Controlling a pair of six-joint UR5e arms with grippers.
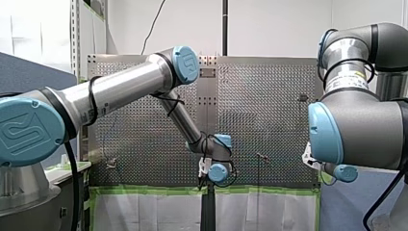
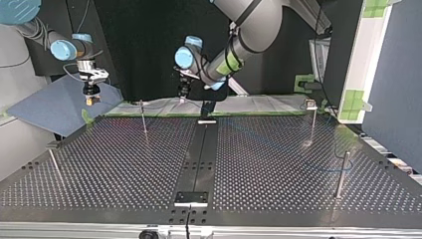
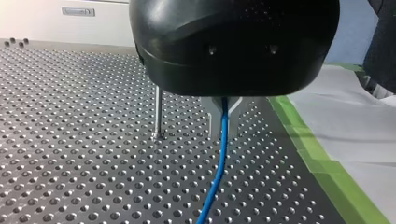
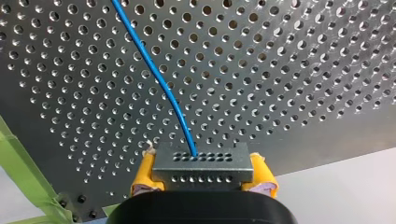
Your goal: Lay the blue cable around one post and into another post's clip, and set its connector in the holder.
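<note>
Thin blue cable [image 3: 219, 163] runs between the metal fingers [image 3: 212, 116] of my black left gripper [image 3: 224, 114]. The jaws are closed on it, and the cable carries on under the gripper, over the grey perforated metal table [image 3: 70, 140]. The other end enters a grey drilled metal connector block [image 4: 203, 168], clamped between the yellow pads [image 4: 142, 175] of my right gripper [image 4: 202, 176] and held clear above the table. A thin upright steel post [image 3: 159, 112] stands just beside the left fingers, apart from the cable.

Top view:
- Right gripper at the table's 10 o'clock, near the far corner.
- Left gripper at 12 o'clock, over the far edge.
- Post with a small clip [image 2: 312, 117] at 2 o'clock, well apart from both.

A green tape strip [image 3: 322, 163] edges the table.
</note>
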